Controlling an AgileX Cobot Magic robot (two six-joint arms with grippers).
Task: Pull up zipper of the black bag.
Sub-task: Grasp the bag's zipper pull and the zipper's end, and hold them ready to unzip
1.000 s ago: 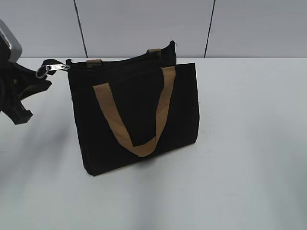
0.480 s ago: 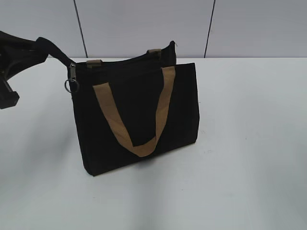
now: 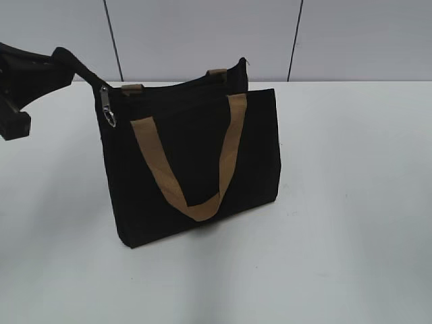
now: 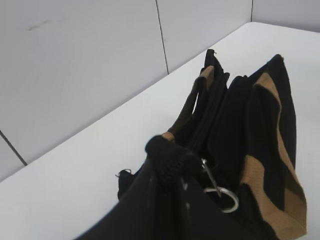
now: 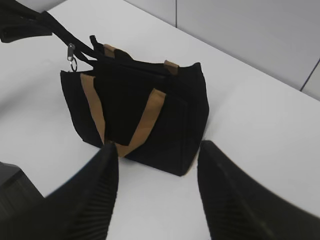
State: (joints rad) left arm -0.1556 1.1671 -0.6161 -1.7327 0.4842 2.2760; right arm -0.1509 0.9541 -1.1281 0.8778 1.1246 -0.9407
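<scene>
The black bag [image 3: 196, 162] stands upright on the white table with tan handles; it also shows in the right wrist view [image 5: 145, 115]. My left gripper [image 3: 59, 62] is at the upper left, shut on the black fabric tail at the end of the zipper [image 3: 91, 77], which stretches taut from the bag's top left corner. The silvery pull tab [image 3: 106, 102] hangs loose at that corner. In the left wrist view the tail [image 4: 170, 156] sits between my dark fingers and the pull ring [image 4: 223, 194] dangles beside them. My right gripper [image 5: 157, 167] is open and empty, in front of the bag, out of the exterior view.
The white table [image 3: 351, 202] runs wide to the right of and in front of the bag. A grey panelled wall [image 3: 202, 34] stands right behind the table's far edge.
My left gripper has risen and pulled the fabric tail taut. The pull tab has gone from lying level near the gripper to hanging down at the bag's top left corner.
</scene>
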